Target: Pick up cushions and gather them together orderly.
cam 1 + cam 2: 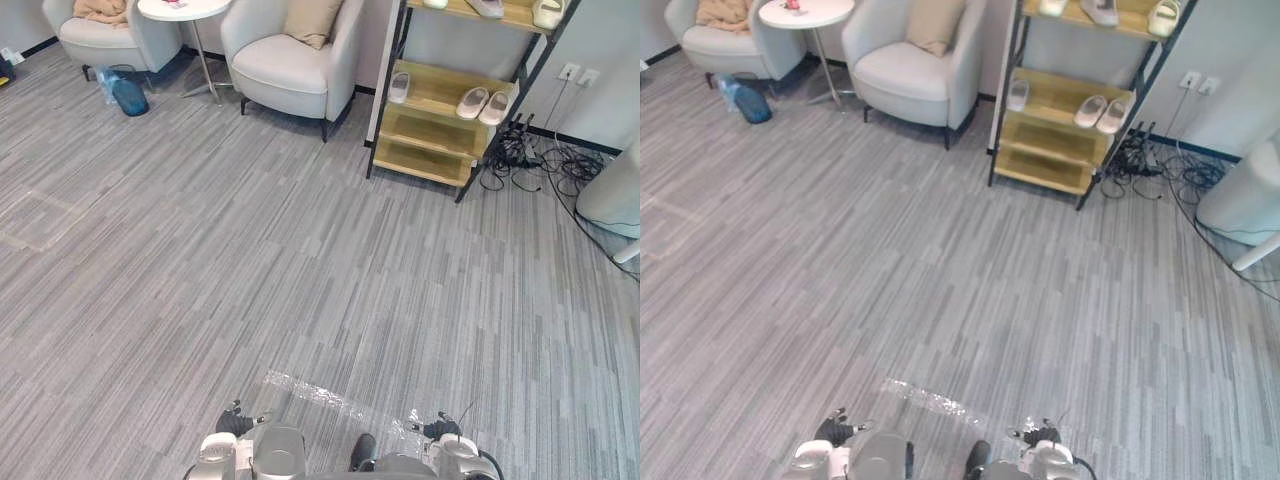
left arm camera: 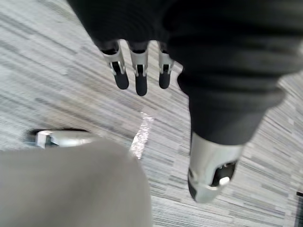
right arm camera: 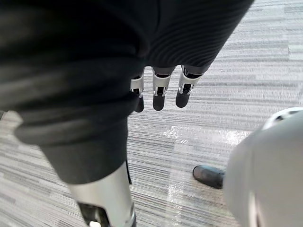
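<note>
Bright even indoor light, soft shadows, wrist views blurred close up

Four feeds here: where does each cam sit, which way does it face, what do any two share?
Left eye: head, looking down over carpet to the cushion on an armchair and the shoe rack.
Right eye: the same, a little to the side.
Left wrist: along the left hand, fingers relaxed, to carpet.
Right wrist: along the right hand, likewise.
Both wrists share the shiny floor tape.

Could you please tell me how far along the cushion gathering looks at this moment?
The cushions aren't gathered yet: a beige cushion on the near armchair, a crumpled tan cloth on the far armchair. Nothing is in hand: the left hand and right hand hang open over carpet. Bringing the cushions together is what's left.
</note>
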Tool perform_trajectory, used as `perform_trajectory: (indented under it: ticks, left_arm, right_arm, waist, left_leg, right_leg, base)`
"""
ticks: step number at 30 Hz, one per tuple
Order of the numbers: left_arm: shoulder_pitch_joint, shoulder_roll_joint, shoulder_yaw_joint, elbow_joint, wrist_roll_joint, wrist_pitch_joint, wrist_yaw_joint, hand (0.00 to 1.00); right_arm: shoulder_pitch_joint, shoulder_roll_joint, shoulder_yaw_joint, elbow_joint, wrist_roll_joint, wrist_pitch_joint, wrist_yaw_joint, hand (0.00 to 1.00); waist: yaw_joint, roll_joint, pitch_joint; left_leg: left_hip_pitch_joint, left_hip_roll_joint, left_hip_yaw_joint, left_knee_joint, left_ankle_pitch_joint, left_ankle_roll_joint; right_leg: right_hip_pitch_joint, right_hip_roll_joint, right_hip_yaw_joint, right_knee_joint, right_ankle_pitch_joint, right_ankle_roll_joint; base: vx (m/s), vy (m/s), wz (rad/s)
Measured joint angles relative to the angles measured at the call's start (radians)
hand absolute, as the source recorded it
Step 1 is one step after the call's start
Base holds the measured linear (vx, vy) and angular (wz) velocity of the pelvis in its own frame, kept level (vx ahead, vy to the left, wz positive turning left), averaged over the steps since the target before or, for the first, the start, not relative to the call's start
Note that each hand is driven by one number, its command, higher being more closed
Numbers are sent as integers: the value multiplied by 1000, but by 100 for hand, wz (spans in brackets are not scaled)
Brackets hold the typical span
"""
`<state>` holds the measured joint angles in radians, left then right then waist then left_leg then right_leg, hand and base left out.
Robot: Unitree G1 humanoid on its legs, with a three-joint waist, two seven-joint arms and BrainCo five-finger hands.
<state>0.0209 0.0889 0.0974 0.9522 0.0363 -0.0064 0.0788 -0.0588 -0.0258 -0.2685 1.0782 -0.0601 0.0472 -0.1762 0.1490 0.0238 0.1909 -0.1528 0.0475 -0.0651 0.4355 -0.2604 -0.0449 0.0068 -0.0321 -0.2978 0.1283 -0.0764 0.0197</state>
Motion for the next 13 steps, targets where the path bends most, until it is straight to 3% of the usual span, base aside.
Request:
perform_trajectory:
  ticks: [4,9,13]
  left_arm:
    - [-9,-11,3,-1,-1,1,5,0]
    - [-8,-36,1,4,0,2,3,0]
    - [-8,-44,0,24,0,4,1,0]
  right_arm:
    - [38,12,-10,-8,-1,2,-1,0]
    - [41,34,-46,-42,-8,1,0,0]
    - [66,35,-82,-39,-8,3,1,0]
  waist:
    - [3,-6,-3]
    - [4,-26,-34]
    - [3,-27,-51]
  left_leg:
    - [35,-33,5,19,3,5]
    - [107,-60,29,-72,13,21]
    - [147,-68,28,-115,19,31]
  right_leg:
    - [70,-27,-1,-60,23,31]
    - [101,-54,7,-88,24,32]
    - [131,-58,9,-111,25,34]
  base:
    - [202,100,7]
    - [128,49,-10]
    - [67,4,-1]
